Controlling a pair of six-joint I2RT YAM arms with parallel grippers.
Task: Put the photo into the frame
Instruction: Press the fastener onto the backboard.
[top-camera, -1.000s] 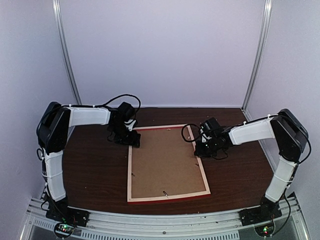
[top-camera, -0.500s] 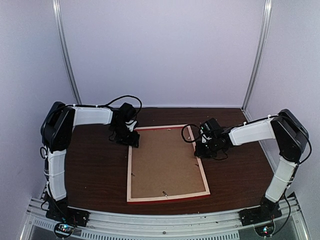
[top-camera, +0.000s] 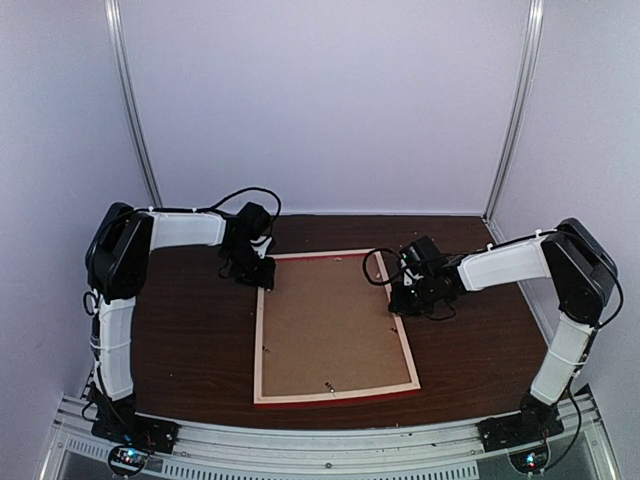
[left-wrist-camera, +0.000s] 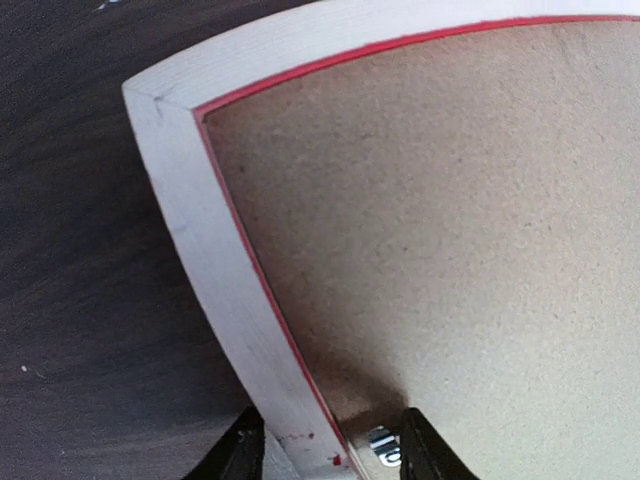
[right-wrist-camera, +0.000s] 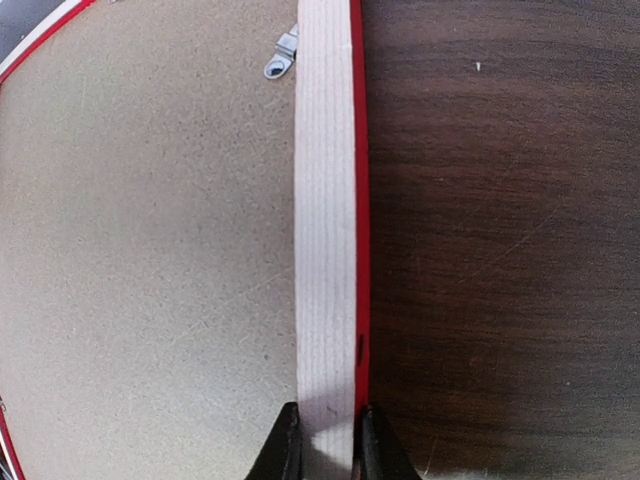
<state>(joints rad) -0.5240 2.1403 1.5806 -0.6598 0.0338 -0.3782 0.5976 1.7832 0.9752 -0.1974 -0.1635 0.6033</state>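
1. Pinching the frame (right-wrist-camera: 325, 200) by its rail with right pincer (right-wrist-camera: 325, 440); straddling corner rail with left pincer (left-wrist-camera: 332, 455), spread, unclamped.
2. Lying face down beneath both; photo unseen.
3. Probably light, stiff, thin; best taken by rails.

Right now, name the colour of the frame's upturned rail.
The frame rail is pale bare wood, red-edged; right wrist view shows it best.

Dark wood-grain worktop (top-camera: 180, 330), frame (top-camera: 337, 394) lying flat on it, pale back up, brown backing board (top-camera: 330, 330) inside.
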